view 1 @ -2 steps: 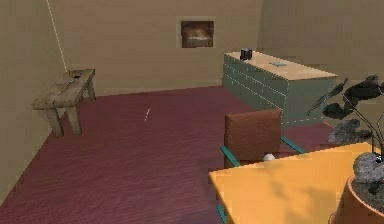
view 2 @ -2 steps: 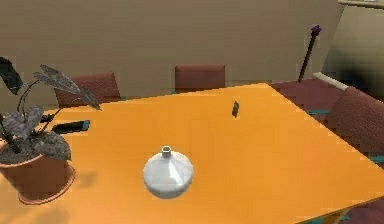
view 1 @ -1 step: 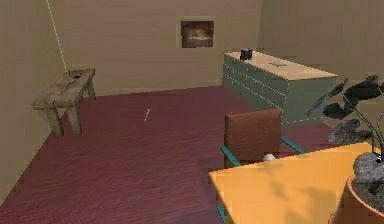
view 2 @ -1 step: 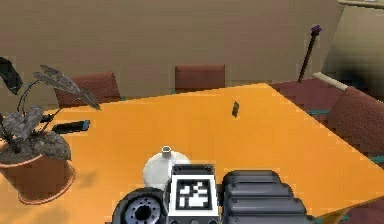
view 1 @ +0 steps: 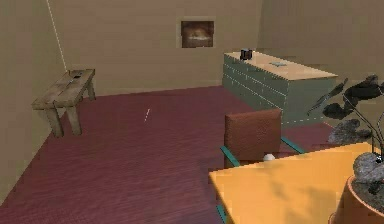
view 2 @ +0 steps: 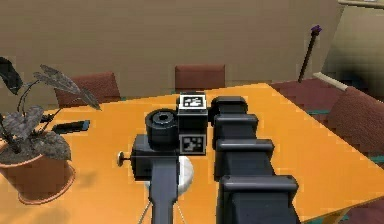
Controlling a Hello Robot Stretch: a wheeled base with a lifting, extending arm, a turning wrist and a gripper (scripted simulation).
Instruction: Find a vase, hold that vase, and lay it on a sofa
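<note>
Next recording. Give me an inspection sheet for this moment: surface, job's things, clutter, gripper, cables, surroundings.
surface: orange table, smooth flat top.
job's things: small white round thing on the table by the gripper; too small to call it a vase.
clutter: potted plant in a terracotta pot; flat dark thing lying beside it.
gripper: gripper above the tabletop at the far end of the arm; cannot tell whether it holds anything.
cables: nothing seen.
surroundings: brown chairs around the table; wooden bench, pale green dresser, framed picture on the far wall, maroon floor.
</note>
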